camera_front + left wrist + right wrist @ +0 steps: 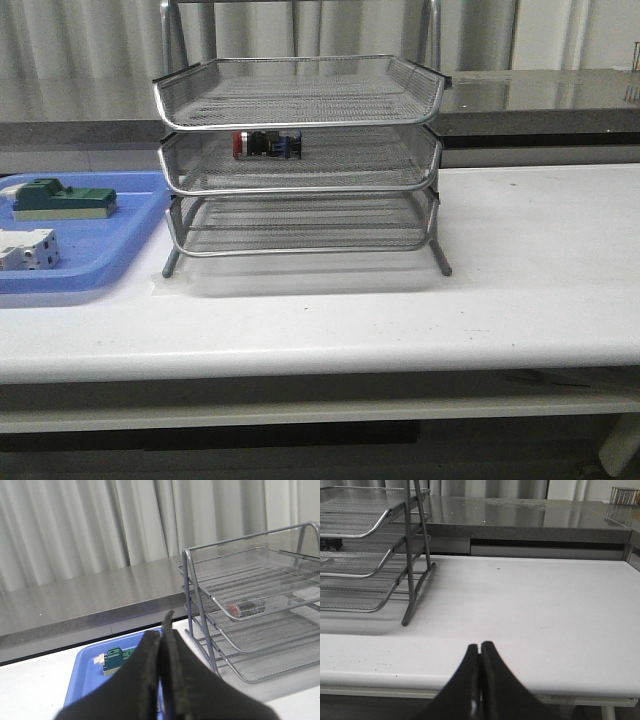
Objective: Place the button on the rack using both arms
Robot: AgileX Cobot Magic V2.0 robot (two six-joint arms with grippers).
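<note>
The button [265, 144], red head to the left and black-and-blue body to the right, lies on its side in the middle tray of the silver wire rack [300, 165]. It also shows through the mesh in the left wrist view [246, 607]. The rack [250, 610] stands at the table's centre. My left gripper [161, 630] is shut with nothing in it, in front of the blue tray and left of the rack. My right gripper [480, 647] is shut and empty, near the table's front edge, right of the rack [370, 555]. Neither arm shows in the front view.
A flat blue tray [90, 250] sits left of the rack, holding a green block [62, 199] and a white breaker block [28, 249]. A grey counter [540, 100] runs behind the white table [520, 260]. The green block [117, 659] shows beside my left fingers.
</note>
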